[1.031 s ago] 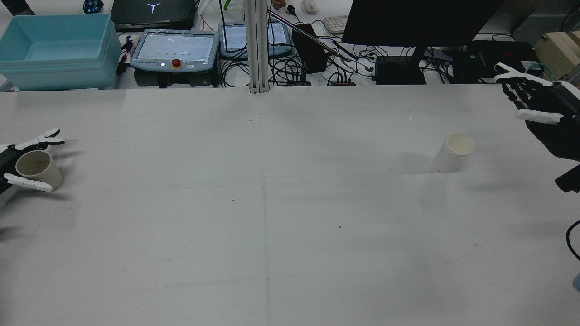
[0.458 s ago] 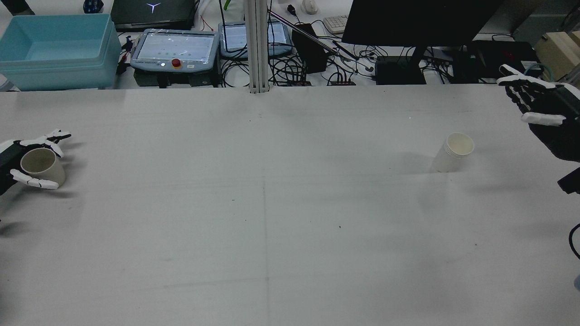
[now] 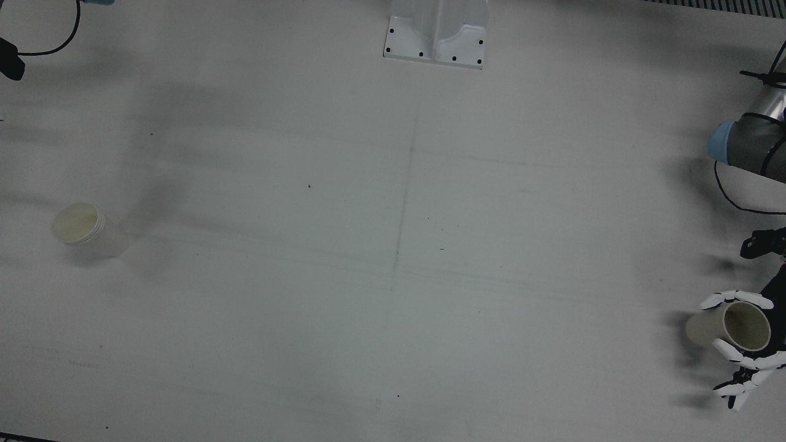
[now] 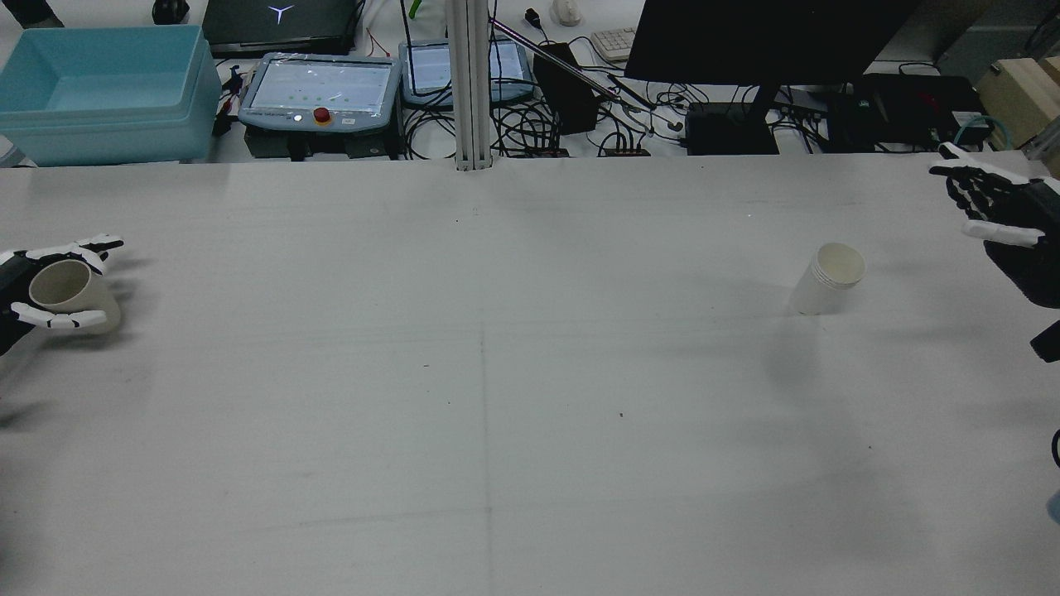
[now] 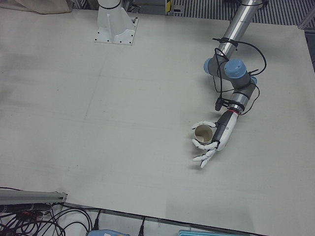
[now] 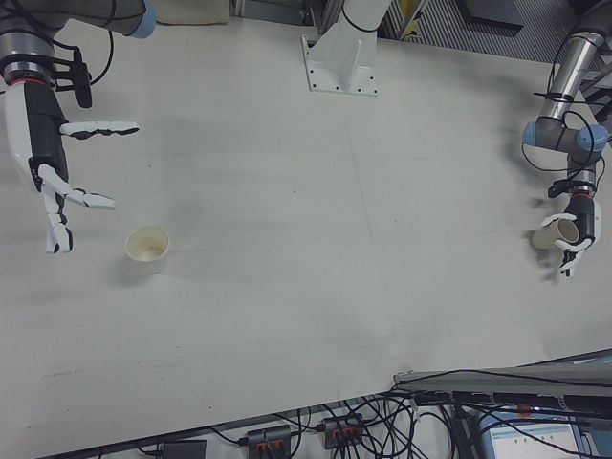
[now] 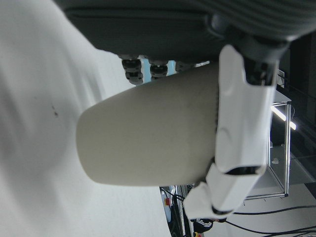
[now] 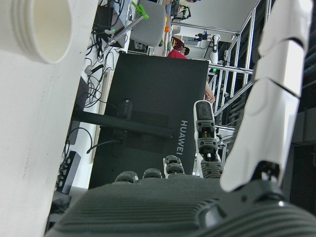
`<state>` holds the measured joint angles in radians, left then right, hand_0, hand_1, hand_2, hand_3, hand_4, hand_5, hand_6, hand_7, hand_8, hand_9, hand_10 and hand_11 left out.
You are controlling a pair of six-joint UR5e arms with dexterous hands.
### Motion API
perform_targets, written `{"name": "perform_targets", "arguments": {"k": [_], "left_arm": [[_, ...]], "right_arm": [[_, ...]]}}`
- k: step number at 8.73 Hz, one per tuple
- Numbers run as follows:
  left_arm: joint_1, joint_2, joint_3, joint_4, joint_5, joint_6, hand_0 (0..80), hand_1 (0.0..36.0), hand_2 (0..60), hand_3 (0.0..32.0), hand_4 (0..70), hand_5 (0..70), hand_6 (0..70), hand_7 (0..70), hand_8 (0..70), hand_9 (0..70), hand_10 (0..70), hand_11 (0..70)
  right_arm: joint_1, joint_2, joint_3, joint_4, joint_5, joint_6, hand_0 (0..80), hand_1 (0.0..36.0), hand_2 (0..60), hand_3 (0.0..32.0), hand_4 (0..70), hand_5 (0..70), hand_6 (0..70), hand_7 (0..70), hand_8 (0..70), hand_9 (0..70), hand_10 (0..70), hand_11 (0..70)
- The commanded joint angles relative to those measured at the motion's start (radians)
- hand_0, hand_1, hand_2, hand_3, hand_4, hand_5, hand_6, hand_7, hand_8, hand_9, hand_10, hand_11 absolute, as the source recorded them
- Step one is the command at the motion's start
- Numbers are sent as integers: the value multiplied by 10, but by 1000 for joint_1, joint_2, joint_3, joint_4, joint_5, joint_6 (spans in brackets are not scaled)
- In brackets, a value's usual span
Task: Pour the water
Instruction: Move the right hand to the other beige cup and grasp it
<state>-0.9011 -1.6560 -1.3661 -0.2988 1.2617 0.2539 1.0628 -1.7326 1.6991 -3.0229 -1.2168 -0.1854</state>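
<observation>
My left hand (image 4: 16,275) is shut on a beige paper cup (image 4: 66,291) at the table's far left in the rear view. It holds the cup tilted, just above the table. The same hand (image 3: 746,363) and cup (image 3: 727,325) show at the lower right of the front view, and the cup (image 7: 148,133) fills the left hand view with a finger (image 7: 242,123) across it. A white stack of paper cups (image 4: 828,277) stands upright on the right half. My right hand (image 4: 998,209) is open and empty, raised to the right of and beyond that stack, well apart from it. The cups look empty.
A light blue bin (image 4: 99,91), control pendants (image 4: 319,91), cables and a monitor (image 4: 770,37) lie beyond the table's far edge. A metal post (image 4: 469,83) stands at the middle of that edge. The mounting plate (image 3: 436,31) sits at the near-robot edge.
My left hand has closed around the beige cup and tipped it slightly off the table. My right hand has drifted to the right and a little lower, away from the white cups.
</observation>
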Motion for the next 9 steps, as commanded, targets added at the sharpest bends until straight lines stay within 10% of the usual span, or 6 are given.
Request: {"name": "perform_targets", "arguments": {"k": [1, 9], "left_arm": [[-1, -1, -143, 131, -2, -44, 696, 360, 600, 0, 700, 700, 206, 194, 82, 68, 53, 101], [-9, 38, -180, 124, -7, -64, 714, 360, 600, 0, 700, 700, 194, 186, 78, 63, 55, 104]], "right_arm": [[-56, 178, -435, 221, 2, -17, 524, 187, 107, 0, 134, 216, 65, 93, 3, 4, 0, 0], [-207, 216, -310, 202, 16, -275, 555, 200, 50, 0, 135, 231, 64, 98, 2, 5, 0, 0]]}}
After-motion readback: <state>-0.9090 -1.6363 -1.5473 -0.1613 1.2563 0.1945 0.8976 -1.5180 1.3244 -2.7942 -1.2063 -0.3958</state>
